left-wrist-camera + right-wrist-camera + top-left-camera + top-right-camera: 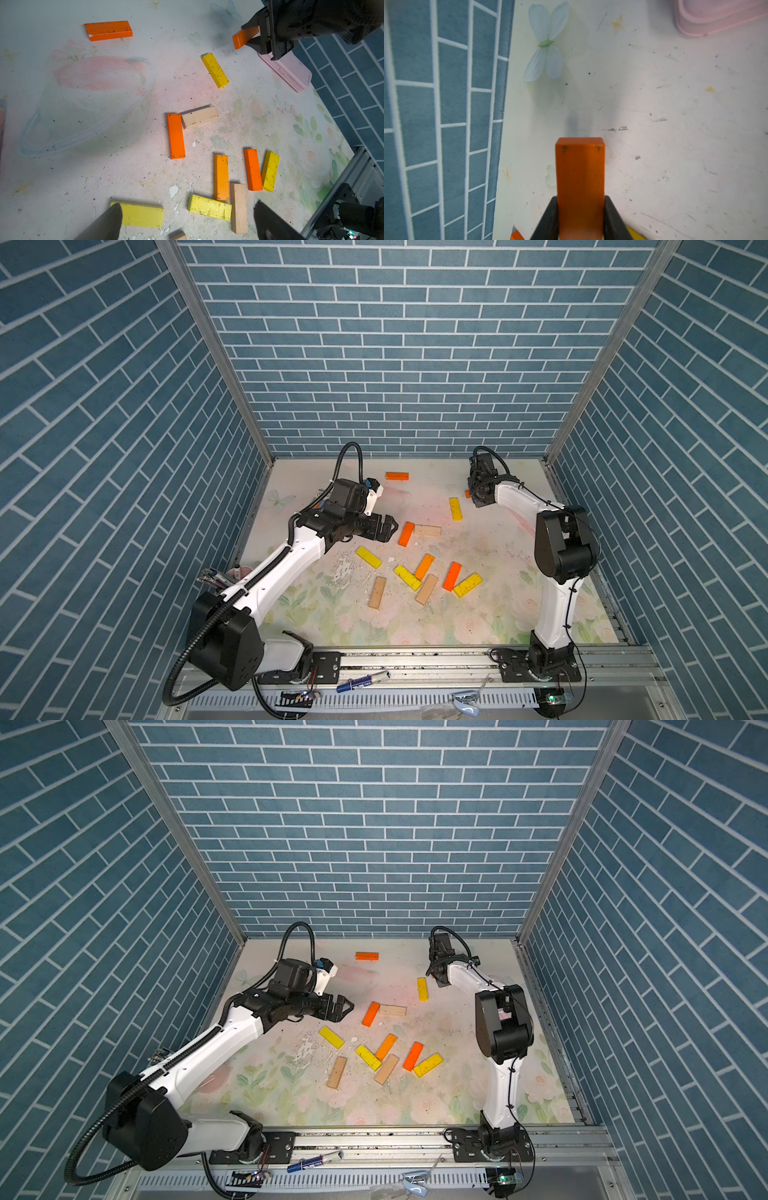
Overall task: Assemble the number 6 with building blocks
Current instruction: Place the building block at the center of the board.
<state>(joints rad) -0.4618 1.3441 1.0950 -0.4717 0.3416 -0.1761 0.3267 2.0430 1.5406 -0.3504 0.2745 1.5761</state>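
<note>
Right gripper [580, 199] is clamped on an orange block [579, 166], lifted off the table [490, 626] near the far wall; meant for the figure, I judge. Left gripper [390, 529] has its jaws spread wide and empty, just beside an orange plank [406, 533] and a tan plank [427, 530] meeting at a corner, possibly the 6's start. The other building blocks [419, 576] lie scattered mid-table. Top views show the held block as a sliver; the left wrist view shows the grip and a pink case [291, 70] behind.

white-shelled left arm [291, 564] and right arm [552, 614], black joints [565, 547], ribbed black cable [179, 659].
</note>
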